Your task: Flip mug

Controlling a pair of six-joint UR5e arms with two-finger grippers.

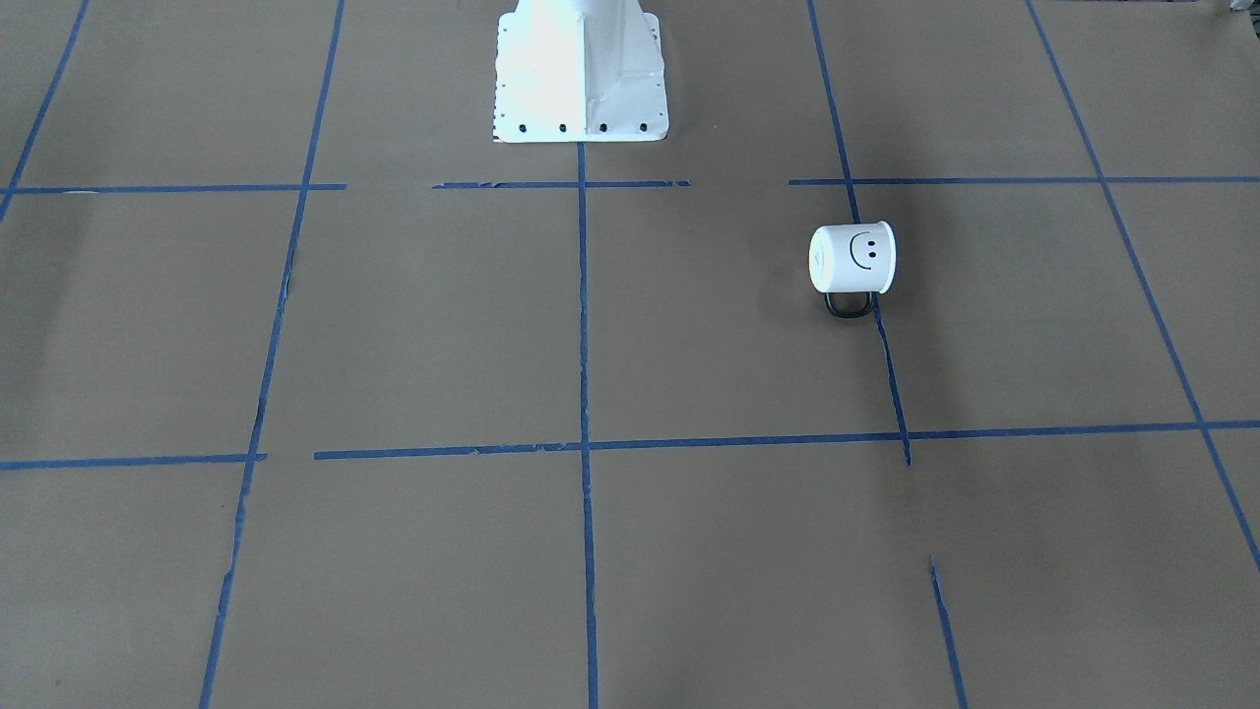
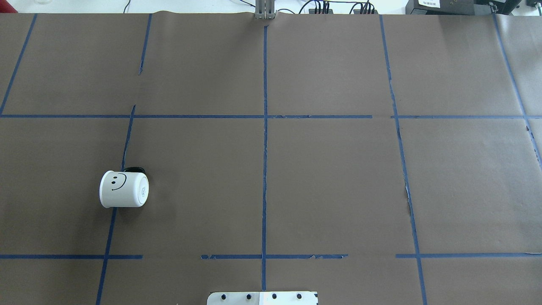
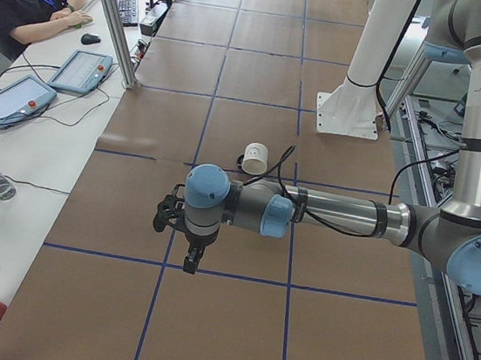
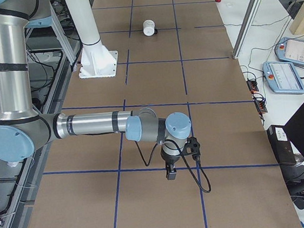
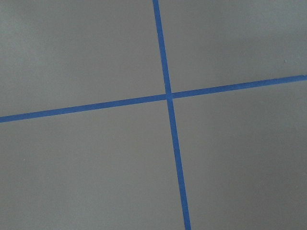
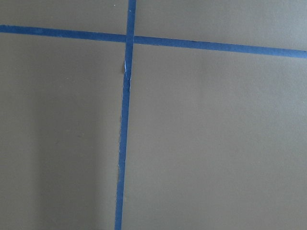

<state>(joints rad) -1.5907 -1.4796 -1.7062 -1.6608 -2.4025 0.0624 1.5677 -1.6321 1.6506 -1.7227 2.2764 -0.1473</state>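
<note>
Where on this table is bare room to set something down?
Nearly all the brown paper is bare. The half on the robot's right of the centre tape line is free, as is the square between that line and the mug. Only the mug, lying on its side, and the base plate at the near edge take space.

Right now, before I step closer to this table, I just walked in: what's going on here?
Nothing is being handled at this moment. The mug lies on its side on the table, on the robot's left half, smiley face up and handle pointing away from the robot. The left gripper and right gripper both hang above the table, well away from the mug and holding nothing. Whether they are open or shut cannot be told from the side views. The flip has not begun.
</note>
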